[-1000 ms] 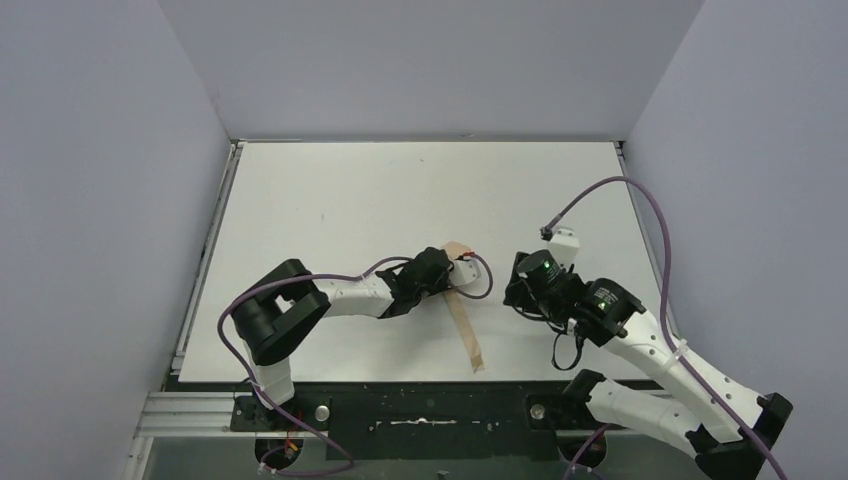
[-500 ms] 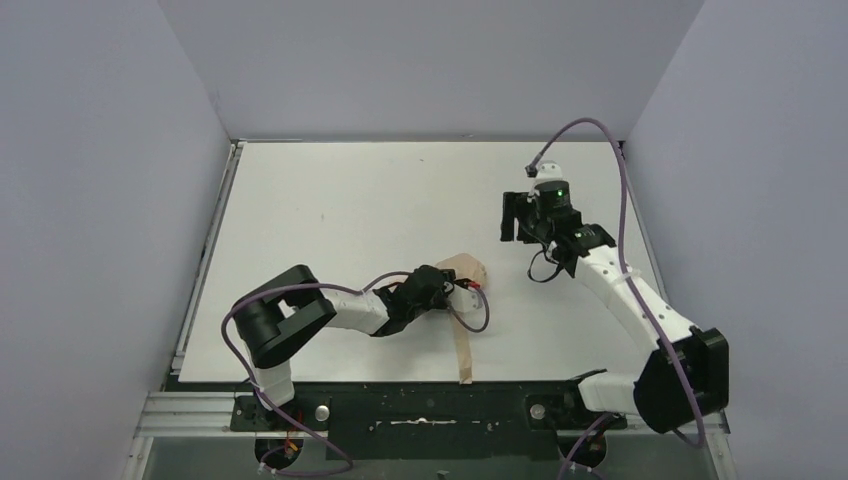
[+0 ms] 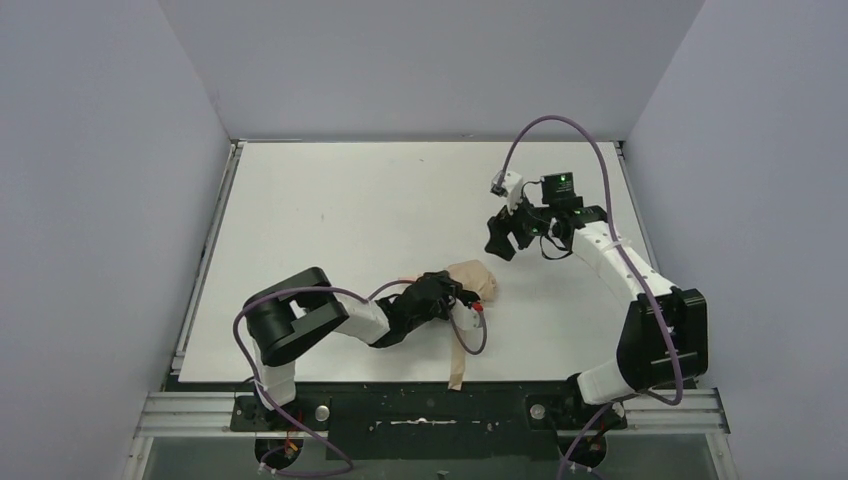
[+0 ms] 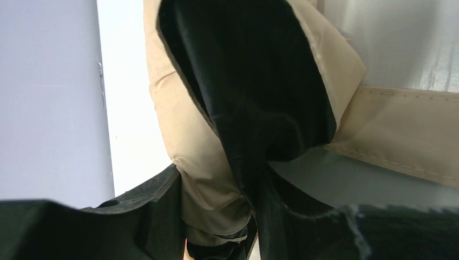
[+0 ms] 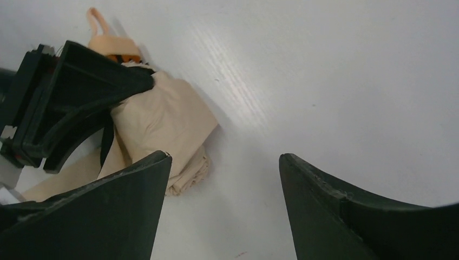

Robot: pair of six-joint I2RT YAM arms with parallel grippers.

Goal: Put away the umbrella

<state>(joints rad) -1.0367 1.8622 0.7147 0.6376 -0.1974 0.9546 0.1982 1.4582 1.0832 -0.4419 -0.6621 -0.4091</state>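
— Top external first: how is the left arm [image 3: 360,315] being held?
— It is being held folded low over the table [image 3: 330,200], forearm stretched rightward, with the left gripper [image 3: 452,297] being pressed onto the umbrella [image 3: 478,279] near the front edge.
— And its jaws, from the left wrist?
— They are being held only narrowly apart, and the umbrella's tan fabric is being pinched between them.
— The right arm [image 3: 610,255]?
— It is being held raised over the table's right side. The right gripper [image 3: 500,238] is being pointed toward the umbrella, well apart from it, jaws spread wide, nothing being gripped.
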